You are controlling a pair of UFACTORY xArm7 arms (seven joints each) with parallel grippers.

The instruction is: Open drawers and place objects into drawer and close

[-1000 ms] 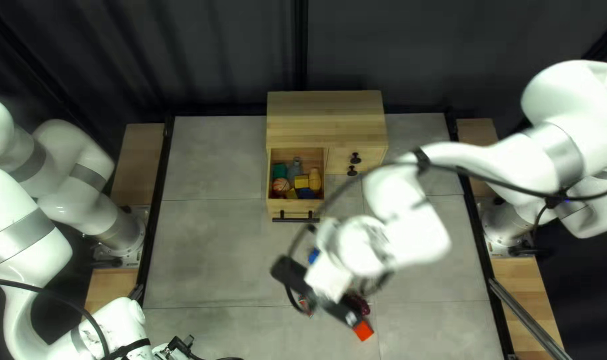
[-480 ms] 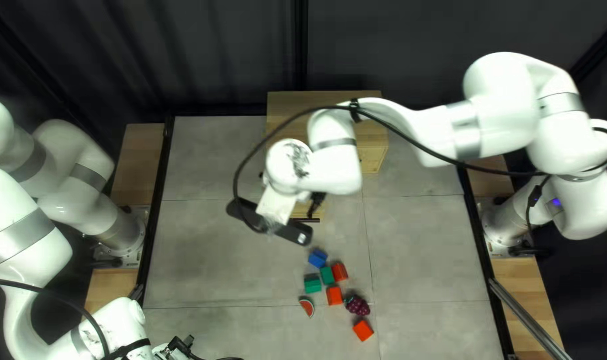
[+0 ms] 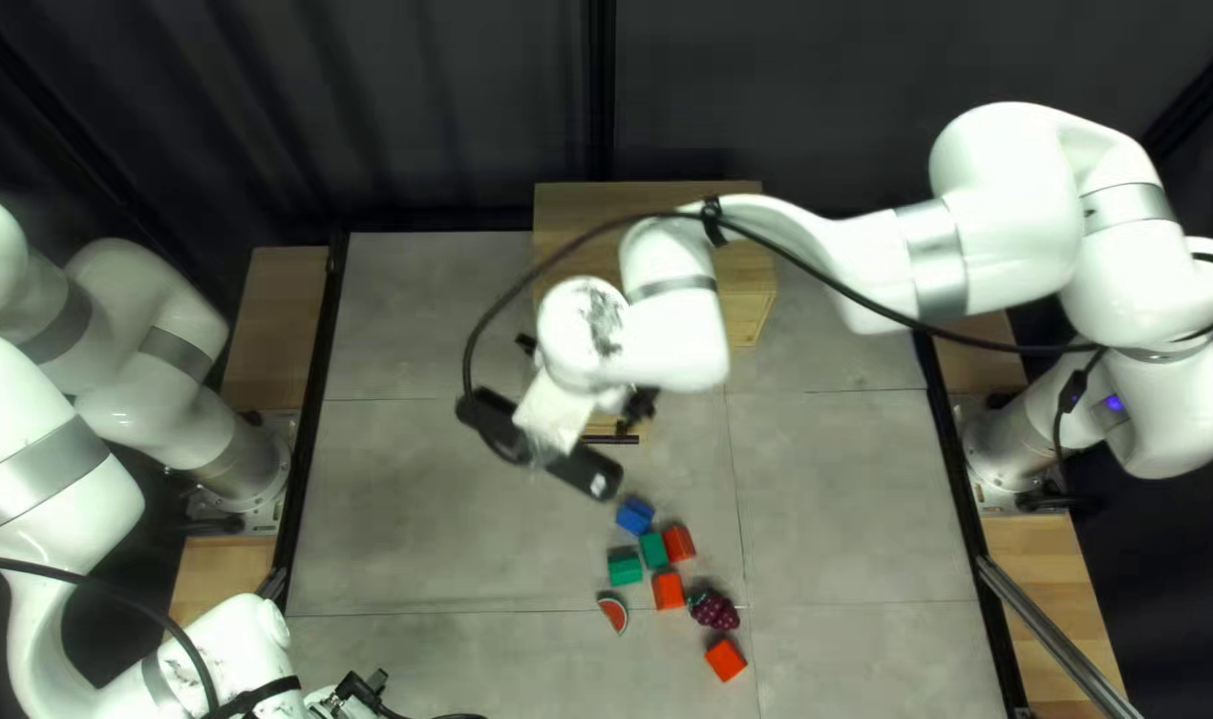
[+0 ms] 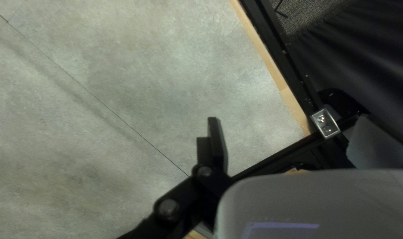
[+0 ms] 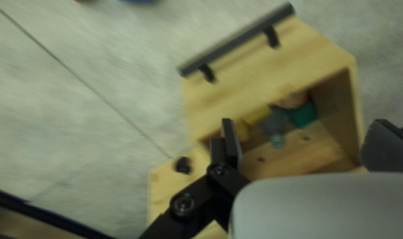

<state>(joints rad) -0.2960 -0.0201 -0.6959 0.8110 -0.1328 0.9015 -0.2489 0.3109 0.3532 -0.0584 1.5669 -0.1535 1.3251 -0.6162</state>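
- Right gripper (image 3: 637, 408) over open drawer (image 5: 245, 88) with toys (image 5: 302, 115) inside, fingers apart.
- Left gripper (image 3: 362, 690) above table (image 3: 434, 533), fingers apart.
- Blocks (image 3: 668, 590), grapes (image 3: 715, 611), watermelon slice (image 3: 613, 614) on table.

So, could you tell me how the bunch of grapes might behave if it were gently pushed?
The grapes look bumpy and rounded, so they may wobble or roll unevenly. A red block sits close beside them, so a push that way could probably shift it too.
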